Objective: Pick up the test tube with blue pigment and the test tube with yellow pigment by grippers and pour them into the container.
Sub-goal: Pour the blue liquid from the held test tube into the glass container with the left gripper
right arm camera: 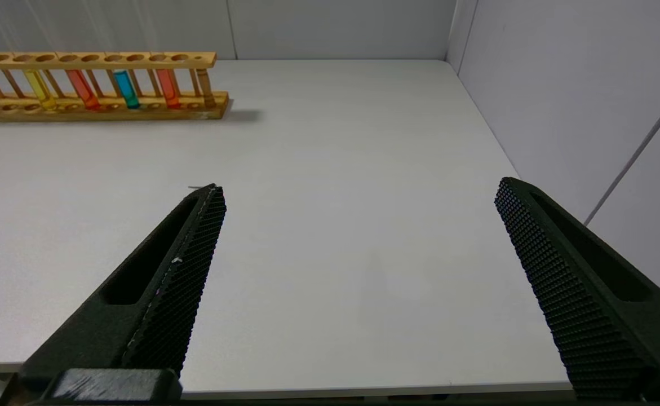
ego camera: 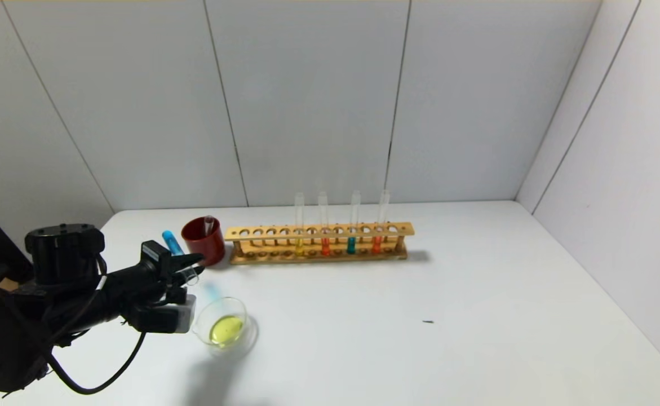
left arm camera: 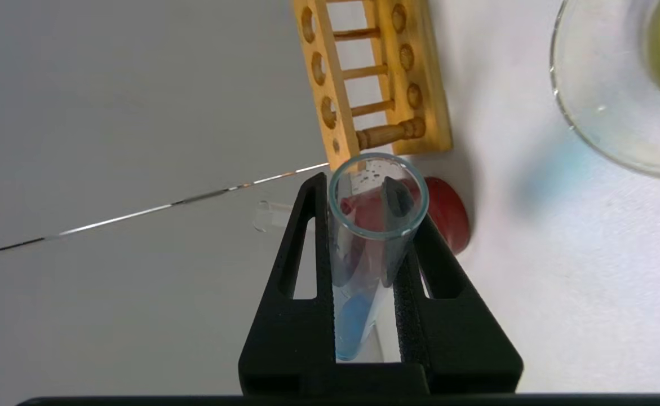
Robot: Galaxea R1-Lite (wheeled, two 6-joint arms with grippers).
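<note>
My left gripper [ego camera: 190, 269] is shut on the test tube with blue pigment [ego camera: 171, 242], held tilted with its blue end raised and its open mouth aimed toward the container [ego camera: 234, 301]. This clear glass dish sits just right of the gripper and holds a pool of yellow liquid. In the left wrist view the tube [left arm camera: 375, 225] lies between the black fingers [left arm camera: 301, 270], the blue liquid sits low near the palm, and the container [left arm camera: 606, 113] is off to the side. The test tube with yellow pigment [ego camera: 299, 245] stands in the wooden rack [ego camera: 318, 231]. My right gripper [right arm camera: 358, 189] hangs open over bare table.
A dark red cup [ego camera: 201, 243] with an empty clear tube in it stands left of the rack, right behind the left gripper. The rack also holds two orange tubes [ego camera: 324, 245] and a teal one [ego camera: 351, 243]. White walls enclose the table at the back and right.
</note>
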